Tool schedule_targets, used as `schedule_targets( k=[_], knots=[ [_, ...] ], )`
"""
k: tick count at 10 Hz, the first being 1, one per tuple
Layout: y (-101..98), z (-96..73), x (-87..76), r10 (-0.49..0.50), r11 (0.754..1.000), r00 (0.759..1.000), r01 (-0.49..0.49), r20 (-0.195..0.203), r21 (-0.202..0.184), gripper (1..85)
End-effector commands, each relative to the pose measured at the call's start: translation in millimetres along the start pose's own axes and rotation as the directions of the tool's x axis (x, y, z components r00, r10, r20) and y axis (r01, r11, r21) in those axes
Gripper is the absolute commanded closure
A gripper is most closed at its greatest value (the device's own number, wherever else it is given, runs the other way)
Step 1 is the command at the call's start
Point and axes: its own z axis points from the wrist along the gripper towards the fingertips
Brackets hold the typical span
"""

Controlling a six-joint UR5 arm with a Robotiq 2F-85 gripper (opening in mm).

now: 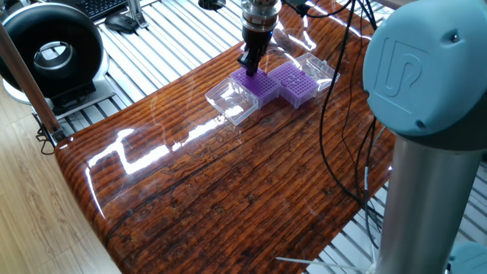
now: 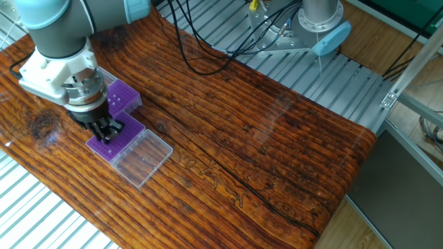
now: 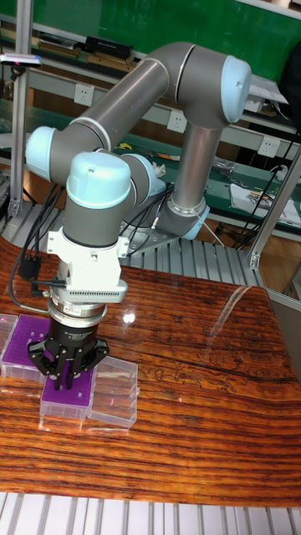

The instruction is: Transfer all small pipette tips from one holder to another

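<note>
A shiny brown wooden table (image 1: 251, 190) stands on a metal slat frame, with a round black fan (image 1: 49, 49) off past its left corner. In one fixed view, two purple racks sit near the far edge of the table: the near purple rack (image 1: 257, 86) and the far purple rack (image 1: 293, 82), each with a clear lid (image 1: 232, 101) open beside it. The gripper (image 1: 250, 67) points straight down, just over the near rack. In the other fixed view, the gripper (image 2: 107, 131) hangs low over the same rack (image 2: 111, 144) close to the table's left edge. In the tall fixed view, the gripper (image 3: 63, 380) has its fingers (image 3: 48, 365) drawn in over the rack (image 3: 71, 393). I cannot tell if it grips anything. The small pipette tips are too tiny to make out.
</note>
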Motion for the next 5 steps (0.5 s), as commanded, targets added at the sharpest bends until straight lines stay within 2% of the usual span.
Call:
schedule_targets(
  k=[1, 5],
  knots=[
    [-0.3, -1.5, -1.6, 0.001, 1.0, 1.0, -0.001, 0.005, -0.012, 63.3],
    [-2.9, -0.5, -3.9, -0.004, 1.0, 1.0, 0.005, 0.009, -0.013, 63.3]
  ],
)
